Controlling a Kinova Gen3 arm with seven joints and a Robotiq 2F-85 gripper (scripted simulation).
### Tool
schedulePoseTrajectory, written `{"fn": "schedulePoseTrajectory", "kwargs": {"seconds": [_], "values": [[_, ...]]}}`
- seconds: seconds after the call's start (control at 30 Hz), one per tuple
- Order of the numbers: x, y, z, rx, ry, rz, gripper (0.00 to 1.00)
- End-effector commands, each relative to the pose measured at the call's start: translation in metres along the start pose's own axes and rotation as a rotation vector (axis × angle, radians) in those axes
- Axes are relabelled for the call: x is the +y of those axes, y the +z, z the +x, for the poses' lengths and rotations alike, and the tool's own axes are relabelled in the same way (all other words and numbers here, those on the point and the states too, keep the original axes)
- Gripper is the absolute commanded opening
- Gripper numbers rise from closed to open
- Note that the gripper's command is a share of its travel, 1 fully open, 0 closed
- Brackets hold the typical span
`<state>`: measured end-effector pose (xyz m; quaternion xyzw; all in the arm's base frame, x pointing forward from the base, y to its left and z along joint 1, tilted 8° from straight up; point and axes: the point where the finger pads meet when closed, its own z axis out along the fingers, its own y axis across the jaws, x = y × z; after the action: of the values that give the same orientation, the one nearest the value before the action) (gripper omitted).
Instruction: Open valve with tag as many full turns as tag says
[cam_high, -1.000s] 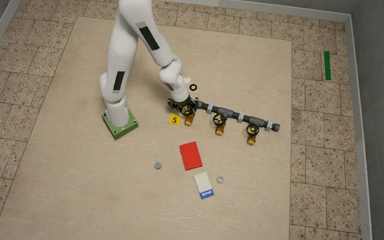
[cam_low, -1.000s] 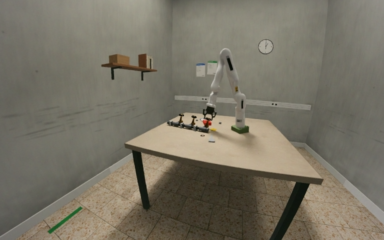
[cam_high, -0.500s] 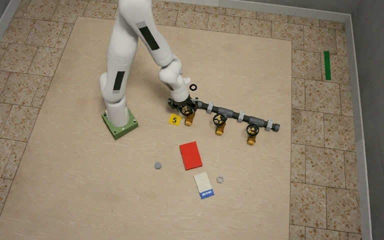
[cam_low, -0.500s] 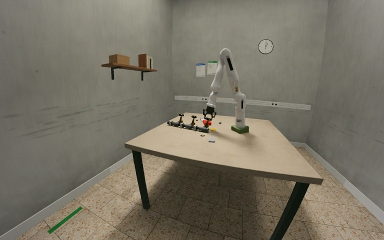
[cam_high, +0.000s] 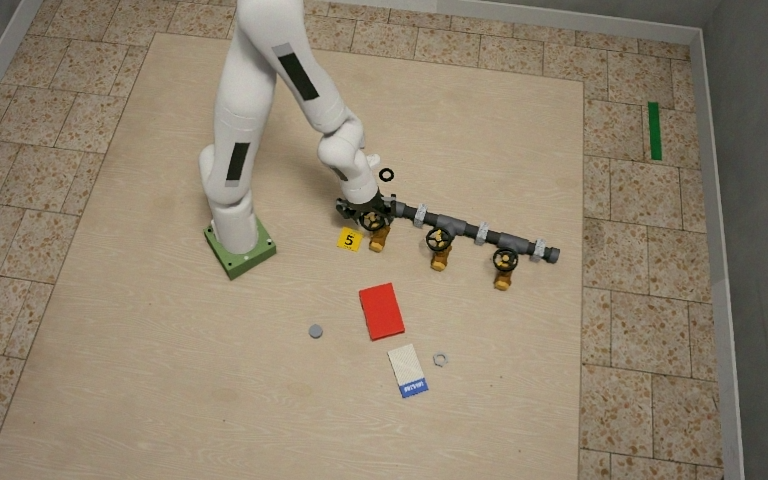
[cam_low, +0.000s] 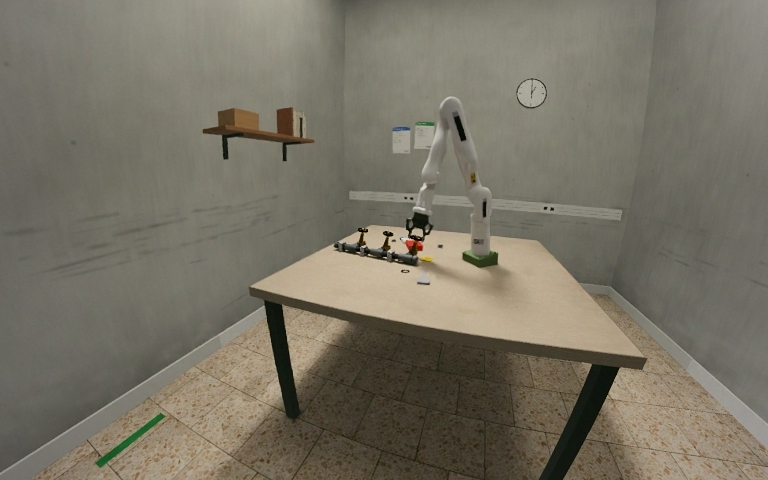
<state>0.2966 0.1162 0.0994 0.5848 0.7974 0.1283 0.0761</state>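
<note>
A grey pipe (cam_high: pixel 464 227) (cam_low: pixel 373 251) lies on the table and carries three valves with black handwheels and brass bodies. A yellow tag marked "5" (cam_high: pixel 349 239) (cam_low: pixel 425 259) lies beside the left valve (cam_high: pixel 372 221), at the end nearest the arm's base. My gripper (cam_high: pixel 370 216) (cam_low: pixel 417 233) points down over that valve's handwheel. Its fingers stand partly closed on either side of the wheel, and I see no firm grip. The middle valve (cam_high: pixel 442 239) (cam_low: pixel 387 233) and the right valve (cam_high: pixel 512 253) (cam_low: pixel 361 230) stand clear of the gripper.
A red block (cam_high: pixel 381 310), a white and blue card (cam_high: pixel 407 370), a grey disc (cam_high: pixel 315 331) and a grey nut (cam_high: pixel 438 354) lie in front of the pipe. A black ring (cam_high: pixel 386 174) lies behind it. The arm's green base (cam_high: pixel 240 257) stands to the left.
</note>
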Motion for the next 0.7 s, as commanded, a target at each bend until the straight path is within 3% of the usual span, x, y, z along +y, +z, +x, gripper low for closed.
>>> {"fn": "schedulePoseTrajectory", "kwargs": {"seconds": [0.0, 0.4, 0.67], "values": [[0.0003, -0.0001, 0.0000, 0.000, -0.031, -0.001, 0.64], [0.0003, -0.0001, 0.0000, 0.000, -0.298, -0.001, 0.64], [0.0003, -0.0001, 0.0000, 0.000, -0.668, -0.001, 0.64]]}}
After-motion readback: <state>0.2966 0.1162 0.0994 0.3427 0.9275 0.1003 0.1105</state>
